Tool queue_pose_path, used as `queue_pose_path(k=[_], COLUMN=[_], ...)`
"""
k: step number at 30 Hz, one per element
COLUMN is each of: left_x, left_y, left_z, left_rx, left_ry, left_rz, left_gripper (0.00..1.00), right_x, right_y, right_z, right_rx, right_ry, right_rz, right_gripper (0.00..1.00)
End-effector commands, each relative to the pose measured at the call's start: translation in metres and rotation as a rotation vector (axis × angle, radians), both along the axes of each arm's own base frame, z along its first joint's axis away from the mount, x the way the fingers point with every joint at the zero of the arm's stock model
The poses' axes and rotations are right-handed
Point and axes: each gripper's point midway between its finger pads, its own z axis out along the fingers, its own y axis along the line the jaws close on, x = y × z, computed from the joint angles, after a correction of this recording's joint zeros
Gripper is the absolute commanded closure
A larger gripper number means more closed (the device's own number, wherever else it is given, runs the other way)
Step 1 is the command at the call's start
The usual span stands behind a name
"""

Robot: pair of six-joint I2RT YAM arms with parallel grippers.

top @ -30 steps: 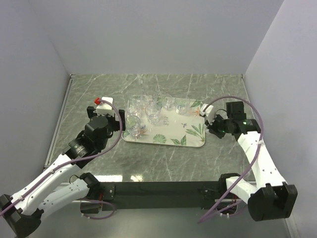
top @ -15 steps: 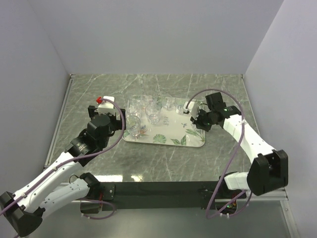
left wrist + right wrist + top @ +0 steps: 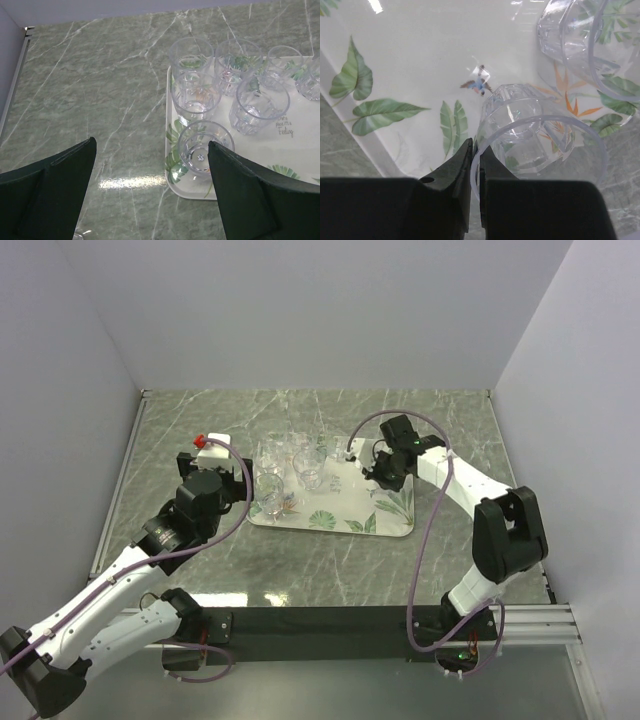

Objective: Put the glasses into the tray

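Nearly done, I judge: several glasses stand bunched at the 10 o'clock end of the tray, the right gripper pinches a last glass by its rim above the 2 o'clock part, and the left gripper gapes wide and empty at 9 o'clock.
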Motion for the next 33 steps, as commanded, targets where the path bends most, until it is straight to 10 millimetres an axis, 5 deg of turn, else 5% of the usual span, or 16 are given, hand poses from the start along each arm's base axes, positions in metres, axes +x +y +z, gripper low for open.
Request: queue_pose_path(k=[1, 8, 18, 25, 33], left_x=[0.002, 0.002, 0.003, 0.003, 0.006], left_y=[0.005, 0.006, 0.006, 0.005, -0.004], left_z=[0.011, 0.011, 0.008, 0.006, 0.001], left_rx=[-0.013, -0.014, -0.008, -0.009, -0.024], left_ry=[-0.042, -0.043, -0.039, -0.038, 0.012], left_rz=[0.022, 0.026, 0.028, 0.025, 0.008], left_gripper=[0.01, 0.0, 0.01, 0.01, 0.01], right_x=[0.023, 0.021, 0.018, 0.008, -0.031], right_y=[0.009, 0.01, 0.008, 0.003, -0.013], right_z=[0.017, 0.01, 0.019, 0.073, 0.124], right_rx=[0.001, -0.002, 0.018, 0.087, 0.252], right_ry=[-0.085, -0.076, -0.107, -0.226, -0.34], right_rz=[-0.016, -0.03, -0.062, -0.096, -0.126], right_gripper=[0.96, 0.88, 0.53, 0.39, 0.33])
